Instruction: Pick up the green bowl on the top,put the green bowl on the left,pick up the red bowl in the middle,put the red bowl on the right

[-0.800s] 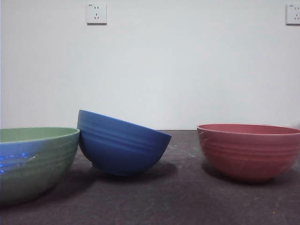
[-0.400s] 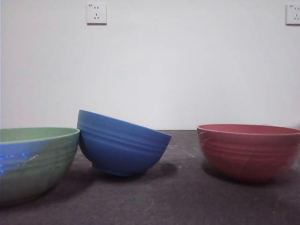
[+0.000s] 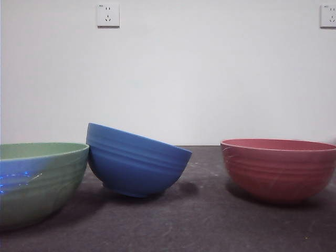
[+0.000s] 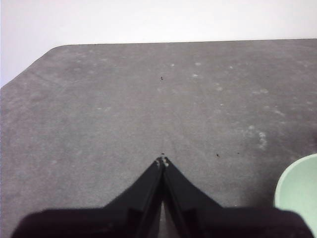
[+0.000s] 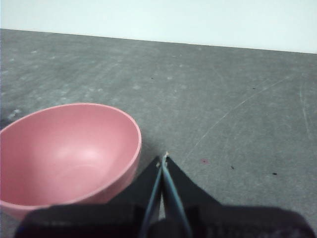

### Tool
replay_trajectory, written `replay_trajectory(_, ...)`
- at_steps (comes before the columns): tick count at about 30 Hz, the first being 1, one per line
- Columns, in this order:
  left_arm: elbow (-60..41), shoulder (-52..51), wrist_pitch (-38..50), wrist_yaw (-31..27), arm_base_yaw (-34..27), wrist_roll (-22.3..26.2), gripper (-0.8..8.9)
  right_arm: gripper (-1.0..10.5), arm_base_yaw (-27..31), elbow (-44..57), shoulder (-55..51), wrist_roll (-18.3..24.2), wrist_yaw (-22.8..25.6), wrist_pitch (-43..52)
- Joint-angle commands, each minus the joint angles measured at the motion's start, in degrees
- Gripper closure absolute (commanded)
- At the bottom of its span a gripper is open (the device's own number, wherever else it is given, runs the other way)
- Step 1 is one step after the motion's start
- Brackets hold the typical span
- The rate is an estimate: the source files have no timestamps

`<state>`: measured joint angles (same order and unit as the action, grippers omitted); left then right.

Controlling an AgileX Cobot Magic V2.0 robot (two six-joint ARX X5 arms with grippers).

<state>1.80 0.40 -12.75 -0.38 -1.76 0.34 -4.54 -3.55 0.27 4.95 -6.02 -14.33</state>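
Table: dark grey, scuffed, bearing three empty bowls.
Green bowl: pale, glossy, faintly ribbed; upright at near left.
Red bowl: dusty pink-red, ribbed, upright at right, well apart from the others.
Blue bowl: tilted, its raised rim touching the green bowl.
Left gripper: jaws closed together, empty, over bare table.
Right gripper: jaws closed together, empty, just beside the red bowl.

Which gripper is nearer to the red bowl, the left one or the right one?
Right. The right gripper sits just beside the red bowl, not touching. The left gripper is near the green bowl instead.
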Motion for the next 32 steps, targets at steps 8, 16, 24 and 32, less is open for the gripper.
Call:
replay_trajectory(8,-0.68,0.00,-0.46,0.48,-0.17,-0.55,8.17,9.4,-0.02,1.97,-0.20,-4.04,0.22,1.25)
replay_trajectory(16,-0.68,0.00,-0.48,0.48,-0.17,-0.55,8.17,9.4,-0.02,1.97,-0.17,-4.04,0.37,1.22)
replay_trajectory(24,-0.68,0.00,-0.46,0.48,-0.17,-0.55,8.17,9.4,-0.02,1.97,-0.17,-4.02,0.35,1.22)
replay_trajectory(32,-0.68,0.00,-0.48,0.48,-0.17,-0.55,8.17,9.4,-0.02,1.97,-0.17,-4.04,0.37,1.22)
